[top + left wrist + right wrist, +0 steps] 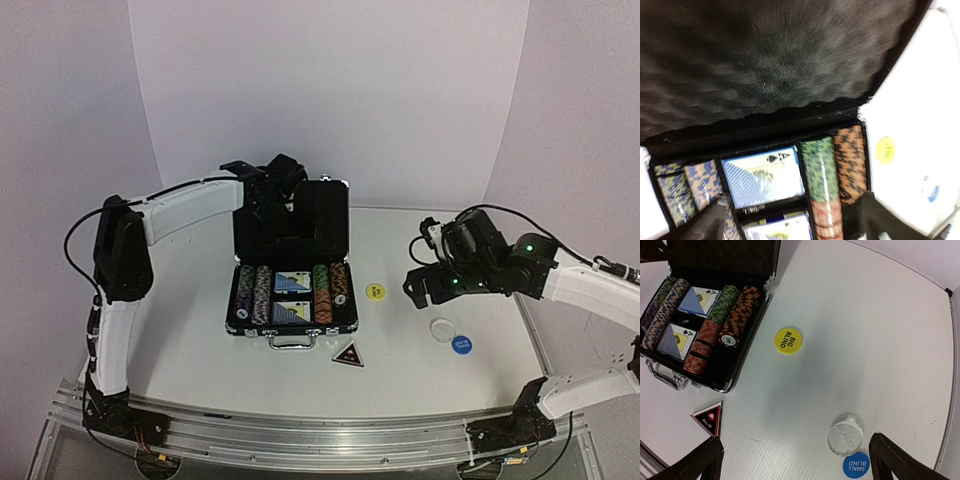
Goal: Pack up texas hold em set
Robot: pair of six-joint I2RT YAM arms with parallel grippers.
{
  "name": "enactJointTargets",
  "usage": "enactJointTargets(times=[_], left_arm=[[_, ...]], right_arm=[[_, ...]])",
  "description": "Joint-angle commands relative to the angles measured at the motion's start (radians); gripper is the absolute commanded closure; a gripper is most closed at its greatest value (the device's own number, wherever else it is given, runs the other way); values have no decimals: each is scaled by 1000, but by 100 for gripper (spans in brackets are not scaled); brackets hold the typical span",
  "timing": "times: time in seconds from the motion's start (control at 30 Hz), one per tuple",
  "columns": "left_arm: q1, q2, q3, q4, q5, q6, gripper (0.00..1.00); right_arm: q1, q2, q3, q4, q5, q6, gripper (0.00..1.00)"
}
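The black silver-edged briefcase (pixel 345 300) lies open mid-table with its lid (pixel 318 215) upright. It holds rows of striped chips (pixel 321 292) and two blue card decks (pixel 292 283). My left gripper (pixel 268 190) hovers in front of the lid's inner face, open and empty. Its view shows the lid's foam lining (pixel 775 60), a deck (pixel 762 175) and chips (pixel 820 170). My right gripper (pixel 795 465) is open wide above the table, right of the case. The yellow disc (pixel 788 340), clear disc (pixel 845 435), blue disc (pixel 856 465) and triangular marker (pixel 708 418) lie loose on the table.
The case handle (pixel 662 376) faces the near edge. The white table (pixel 190 330) is walled by white panels at the back and sides. A metal rail (pixel 300 435) runs along the near edge, by the arm bases.
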Motion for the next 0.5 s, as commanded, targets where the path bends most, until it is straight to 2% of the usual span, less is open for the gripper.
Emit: enactJointTargets(times=[0.0,0.17,0.37,0.47], left_arm=[[2,-284,-227,183,34,1,0],[2,-586,-612,412,81,-16,0],[4,-833,-892,435,-15,-74,0],[5,-906,-967,433,-49,-119,0]], right_arm=[[-78,119,78,-5,-109,-48,2],[-166,332,154,0,-201,-103,2],[-189,572,272,34,-280,-170,2],[-196,686,340,52,-314,-176,3]])
